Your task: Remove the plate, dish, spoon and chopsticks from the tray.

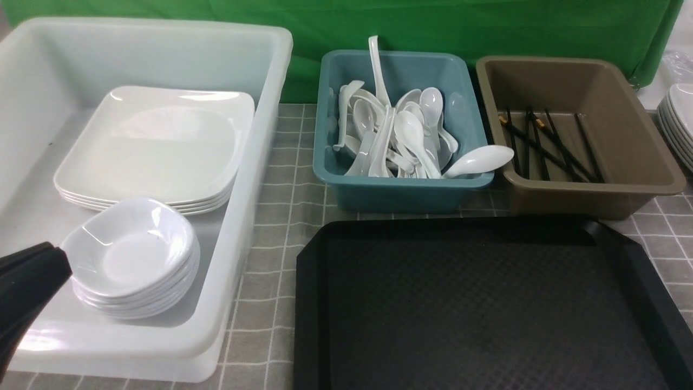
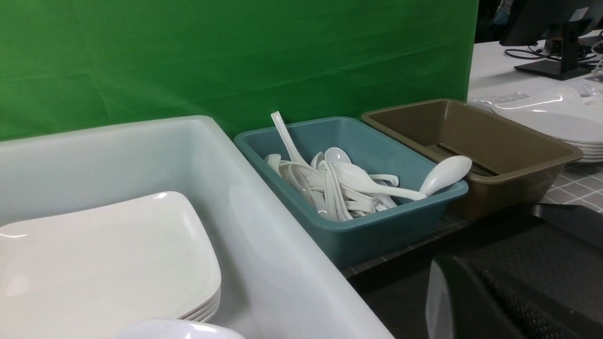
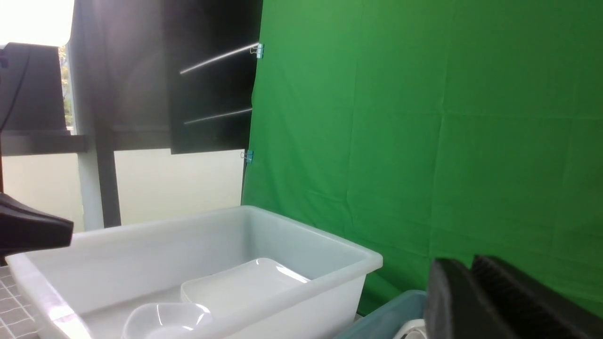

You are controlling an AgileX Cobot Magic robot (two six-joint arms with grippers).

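The black tray [image 1: 487, 303] lies at the front with nothing on it. White square plates [image 1: 157, 146] are stacked in a big white bin [image 1: 238, 260], with small white dishes [image 1: 130, 254] stacked in front of them. A white spoon [image 1: 479, 161] rests across the front rim of the teal tub [image 1: 406, 189], which holds several more. Black chopsticks [image 1: 547, 143] lie in the brown tub [image 1: 595, 179]. My left gripper [image 1: 57, 265] hangs shut and empty over the bin's near left corner, and also shows as the left gripper [image 2: 471, 273]. My right gripper [image 3: 472, 266] is held up out of the front view, jaws nearly together, nothing between them.
A further stack of white plates [image 1: 677, 124] sits at the far right edge. A green backdrop [image 1: 433, 27] closes off the back. A grey checked cloth [image 1: 281, 179] covers the table between the bin, tubs and tray.
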